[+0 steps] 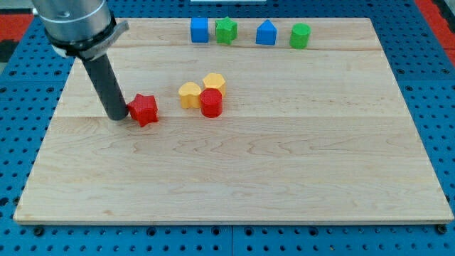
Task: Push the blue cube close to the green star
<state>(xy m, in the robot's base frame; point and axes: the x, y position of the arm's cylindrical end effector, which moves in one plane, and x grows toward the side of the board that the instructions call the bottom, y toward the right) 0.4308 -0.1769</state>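
Observation:
The blue cube (199,30) sits near the board's top edge, a small gap away from the green star (226,30) on its right. My tip (117,116) is far from both, at the view's left. It rests right against the left side of a red star (144,109).
A blue house-shaped block (266,33) and a green cylinder-like block (300,35) stand at the top, right of the star. Two yellow blocks (190,94) (214,82) and a red cylinder (211,103) cluster near the middle. The wooden board (242,171) lies on a blue pegboard.

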